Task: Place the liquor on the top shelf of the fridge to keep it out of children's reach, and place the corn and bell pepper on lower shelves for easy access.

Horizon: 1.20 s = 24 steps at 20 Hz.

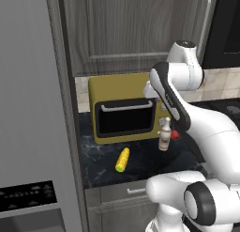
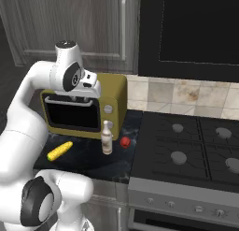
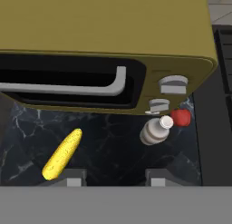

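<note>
1. Your largest landmark is the fridge [image 1: 28,109], a tall plain grey appliance filling the left of the left base view, doors shut, its black dispenser panel [image 1: 28,198] low on the front.
2. Dark wood-grain cabinets [image 1: 131,29] hang above the work area; a black stove [image 2: 186,150] with round burners sits to the right of the table in the right base view.
3. The dark marbled table [image 1: 145,163] carries everything you are after, between the fridge and the stove.
4. A yellow toaster oven [image 1: 123,109] stands at the back of the table, its dark door closed, a pale handle across the top, two knobs on its right side.
5. Your arm [image 1: 187,113] arches over the oven with the end effector [image 3: 113,177] held above the table in front of it; in the hand view the two finger tips stand well apart and grip nothing.
6. The liquor [image 2: 107,138] stands upright near the oven's right front corner, apart from the fingers; the hand view looks down on its cap [image 3: 166,122].
7. The corn [image 1: 123,160] lies flat on the table in front of the oven, left of the bottle and well apart from it.
8. The bell pepper [image 2: 125,142] sits just beside the bottle, on the stove side, below the oven's knobs.
</note>
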{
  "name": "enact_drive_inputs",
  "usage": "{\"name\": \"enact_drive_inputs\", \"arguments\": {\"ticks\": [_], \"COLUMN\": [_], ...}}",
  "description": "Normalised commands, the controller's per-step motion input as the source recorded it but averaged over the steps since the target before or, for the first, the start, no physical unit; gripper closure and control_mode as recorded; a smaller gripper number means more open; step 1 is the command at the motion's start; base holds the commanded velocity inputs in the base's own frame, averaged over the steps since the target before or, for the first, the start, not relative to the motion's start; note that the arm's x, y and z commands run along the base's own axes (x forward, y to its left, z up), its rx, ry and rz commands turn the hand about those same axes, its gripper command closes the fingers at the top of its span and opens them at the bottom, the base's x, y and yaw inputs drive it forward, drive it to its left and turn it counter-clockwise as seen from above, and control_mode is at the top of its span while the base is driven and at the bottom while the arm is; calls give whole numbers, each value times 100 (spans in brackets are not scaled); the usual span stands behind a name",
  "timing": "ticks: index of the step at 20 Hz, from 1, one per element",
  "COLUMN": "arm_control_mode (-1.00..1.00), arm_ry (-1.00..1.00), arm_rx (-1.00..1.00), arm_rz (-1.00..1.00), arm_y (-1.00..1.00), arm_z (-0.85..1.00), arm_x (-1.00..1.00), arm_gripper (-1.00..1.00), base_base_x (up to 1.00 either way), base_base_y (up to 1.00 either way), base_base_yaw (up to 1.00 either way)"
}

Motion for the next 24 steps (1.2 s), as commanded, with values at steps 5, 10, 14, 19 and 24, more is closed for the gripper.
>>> {"name": "enact_drive_inputs", "arguments": {"ticks": [5, 10, 14, 19, 24], "arm_control_mode": [-100, -100, -100, -100, -100], "arm_ry": [0, -6, -12, -14, -15], "arm_rx": [0, 0, 1, 2, 4], "arm_rz": [2, 18, 26, 25, 23], "arm_y": [-12, -12, -29, -37, -40], "arm_z": [-3, -20, -30, -29, -38], "arm_x": [-4, -18, -14, -11, -22], "arm_gripper": [-100, -100, -100, -100, -100], "base_base_x": [0, 0, 0, 0, 0], "base_base_y": [0, 0, 0, 0, 0], "base_base_yaw": [0, 0, 0, 0, 0]}}
